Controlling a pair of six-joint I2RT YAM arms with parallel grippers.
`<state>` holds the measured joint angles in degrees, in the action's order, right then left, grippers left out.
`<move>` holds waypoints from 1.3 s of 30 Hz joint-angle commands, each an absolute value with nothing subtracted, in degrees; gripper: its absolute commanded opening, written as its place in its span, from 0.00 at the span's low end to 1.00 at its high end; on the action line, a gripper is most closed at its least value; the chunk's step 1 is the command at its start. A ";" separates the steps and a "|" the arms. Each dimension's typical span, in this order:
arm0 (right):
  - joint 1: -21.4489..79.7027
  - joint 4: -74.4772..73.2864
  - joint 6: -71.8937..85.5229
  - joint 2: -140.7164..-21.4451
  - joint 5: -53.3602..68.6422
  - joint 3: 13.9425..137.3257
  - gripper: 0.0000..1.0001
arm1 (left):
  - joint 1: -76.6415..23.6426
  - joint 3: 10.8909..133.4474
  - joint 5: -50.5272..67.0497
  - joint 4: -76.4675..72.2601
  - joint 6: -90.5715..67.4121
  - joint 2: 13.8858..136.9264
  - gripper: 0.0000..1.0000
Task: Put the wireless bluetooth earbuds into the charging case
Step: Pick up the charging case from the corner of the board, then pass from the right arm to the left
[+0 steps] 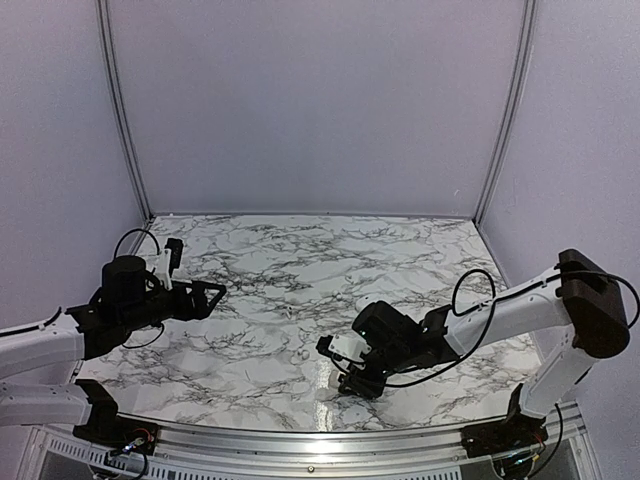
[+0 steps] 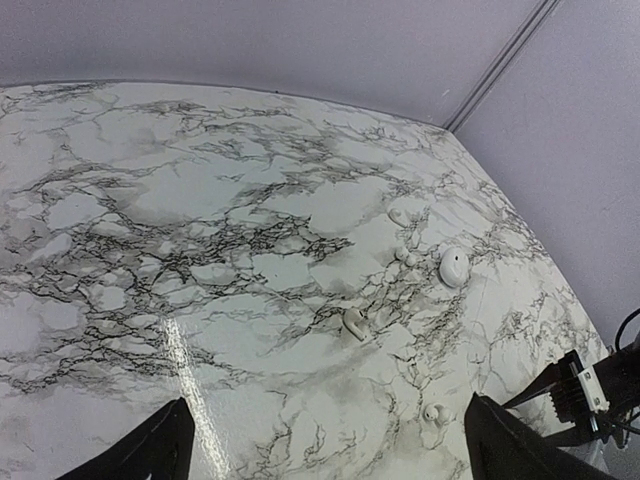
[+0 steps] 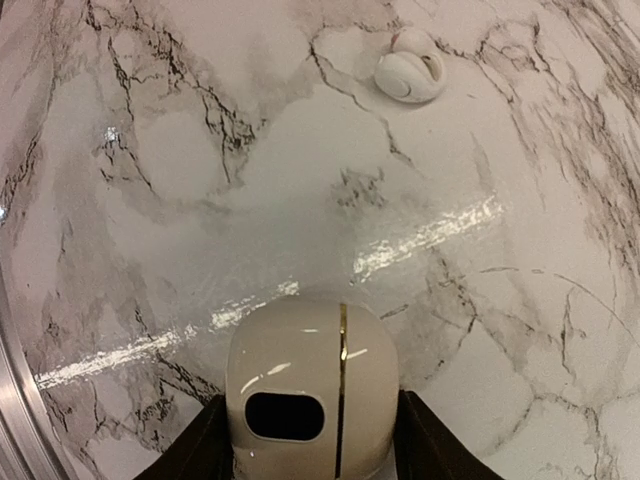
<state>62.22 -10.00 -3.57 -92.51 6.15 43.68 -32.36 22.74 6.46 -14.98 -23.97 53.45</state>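
My right gripper is low over the near-right part of the table, shut on the charging case. The case is glossy white and closed, with a seam and a dark oval patch, and sits between the fingers in the right wrist view. One white earbud lies on the marble ahead of it. My left gripper hovers open and empty at the left. In the left wrist view a stemmed earbud and a second earbud lie on the table ahead of its open fingers.
The marble tabletop is walled at the back and sides. A rounded white piece and smaller white bits lie further right in the left wrist view. The right arm's black parts show at that view's right edge.
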 commanded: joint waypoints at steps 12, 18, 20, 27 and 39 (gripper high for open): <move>62.93 -8.03 -8.17 -86.76 0.39 47.75 0.33 | -32.67 22.27 17.53 -16.06 -29.44 52.90 0.92; 63.51 -2.83 -12.09 -79.44 -5.39 48.59 0.32 | -34.13 22.11 23.95 -18.08 -31.72 51.02 0.89; 63.76 -1.68 -13.58 -77.50 -5.93 49.41 0.31 | -34.88 22.83 25.15 -18.61 -32.72 50.53 0.88; 66.74 2.85 -18.64 -73.37 -9.22 51.16 0.31 | -40.43 25.19 26.83 -23.35 -37.64 51.68 0.83; 74.18 3.41 -25.09 -77.06 -18.94 56.37 0.30 | -51.72 32.72 22.41 -25.18 -35.85 58.76 0.67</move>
<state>72.64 1.80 -22.83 -75.46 -14.87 53.23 -48.88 30.24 24.49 -22.13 -37.12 57.10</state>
